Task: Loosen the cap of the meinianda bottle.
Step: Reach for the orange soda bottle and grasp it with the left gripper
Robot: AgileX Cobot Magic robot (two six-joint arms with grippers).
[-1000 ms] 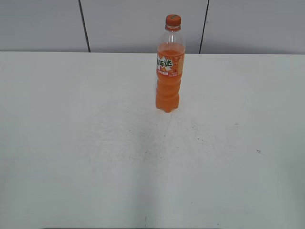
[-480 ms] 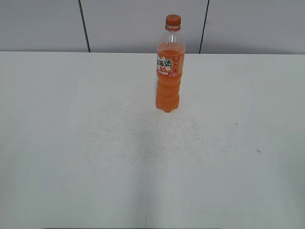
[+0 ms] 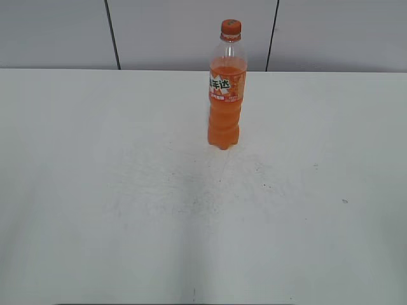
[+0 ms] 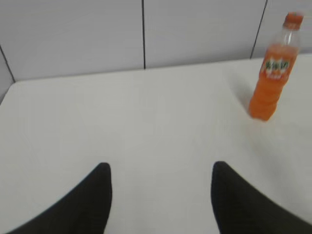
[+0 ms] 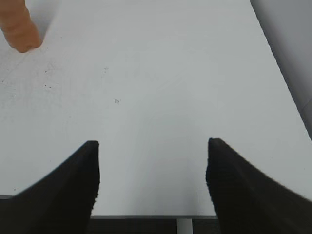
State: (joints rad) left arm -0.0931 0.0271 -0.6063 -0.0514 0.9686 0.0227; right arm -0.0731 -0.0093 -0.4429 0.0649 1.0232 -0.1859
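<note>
Nothing had budged since a second earlier, honestly: same bottle, same spot, no arm showing in the exterior view.

Nearest to the cameras, both grippers hung well above the near end of the plain white tabletop (image 3: pixel 95 190). The left gripper with its black curved fingers (image 4: pixel 161 195) was partly open with nothing between the fingers, and the right gripper of the same black build (image 5: pixel 152 180) was spread wider near the table's front edge, also empty.

Further back stood the tall clear plastic meinianda bottle of orange drink (image 3: pixel 226 105), upright, a bit right of centre and well apart from both grippers. Its small round orange screw cap (image 3: pixel 231 27) sat on top, apparently untouched.

What worried me (and I'm only guessing here): that bottle was tall and narrow with nothing bracing it, so a sideways nudge on approach could tip it over. If one gripper twisted the cap without the other clamping the body, the whole bottle would probably just spin. The ribbed waist looked slippery too, and the right wrist view caught only the bottle's base, so lining up from there seemed dicey.
</note>
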